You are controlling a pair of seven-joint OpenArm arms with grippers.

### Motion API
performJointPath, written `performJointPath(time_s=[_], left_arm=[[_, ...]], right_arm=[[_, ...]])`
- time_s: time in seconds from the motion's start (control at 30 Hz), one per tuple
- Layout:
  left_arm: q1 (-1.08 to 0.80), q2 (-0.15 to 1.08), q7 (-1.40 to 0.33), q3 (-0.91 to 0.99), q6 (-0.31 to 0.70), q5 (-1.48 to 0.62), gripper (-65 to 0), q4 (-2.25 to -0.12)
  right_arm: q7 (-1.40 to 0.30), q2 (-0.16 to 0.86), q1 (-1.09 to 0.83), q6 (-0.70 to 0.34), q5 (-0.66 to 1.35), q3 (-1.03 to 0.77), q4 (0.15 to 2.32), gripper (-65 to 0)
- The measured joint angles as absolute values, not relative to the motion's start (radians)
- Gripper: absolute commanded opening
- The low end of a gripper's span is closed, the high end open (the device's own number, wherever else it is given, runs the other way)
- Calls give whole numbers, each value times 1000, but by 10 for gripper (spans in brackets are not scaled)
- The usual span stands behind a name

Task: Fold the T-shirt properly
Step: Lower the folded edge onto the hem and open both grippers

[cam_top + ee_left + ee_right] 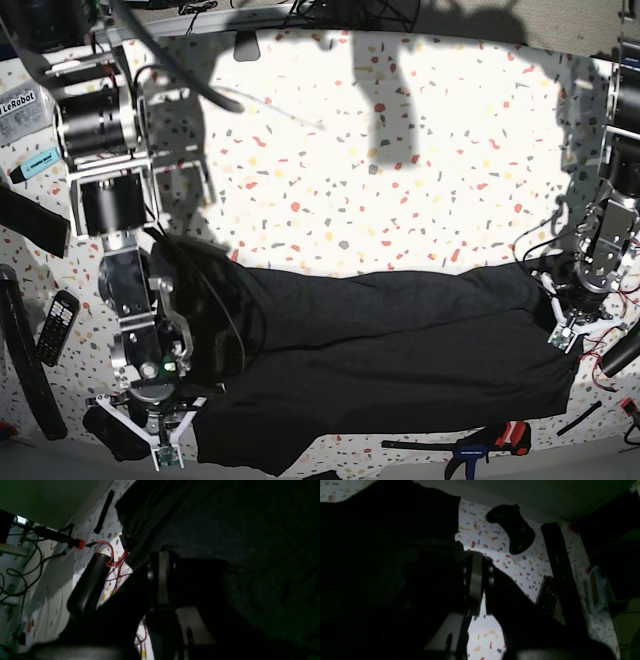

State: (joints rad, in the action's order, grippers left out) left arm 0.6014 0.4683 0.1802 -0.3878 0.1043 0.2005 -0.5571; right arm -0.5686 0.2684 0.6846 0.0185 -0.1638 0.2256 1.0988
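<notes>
The dark T-shirt (400,350) lies spread across the near part of the speckled table (400,150), with a long crease running along it. My left gripper (566,335) is at the shirt's right end. In the left wrist view the left gripper (162,553) has its jaws together, and the T-shirt (237,542) fabric comes right up to its tips. My right gripper (165,452) is at the shirt's left end. In the right wrist view the right gripper (475,555) is also shut, with the T-shirt (382,555) edge meeting its fingertips.
A black game controller (512,530) and a remote (548,595) lie on the table beyond the right gripper. A narrow black strip (103,511) and red wires (112,560) lie beside the left gripper. A red-handled clamp (490,440) sits at the front edge.
</notes>
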Motion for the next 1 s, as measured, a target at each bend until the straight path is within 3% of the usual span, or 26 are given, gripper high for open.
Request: performJointPath(time_s=[0.13, 0.4, 0.83, 1.0], left_arm=[[611, 467, 181, -388, 108, 359, -650, -557], [663, 468, 199, -388, 107, 355, -650, -556], [682, 477, 105, -388, 103, 339, -650, -503], [682, 490, 130, -388, 32, 339, -650, -424]], right_arm=[[-541, 270, 717, 18, -164, 226, 999, -650], [-503, 268, 734, 19, -158, 226, 962, -650], [-581, 268, 734, 53, -271, 226, 961, -650], [-581, 269, 734, 53, -271, 226, 961, -650]])
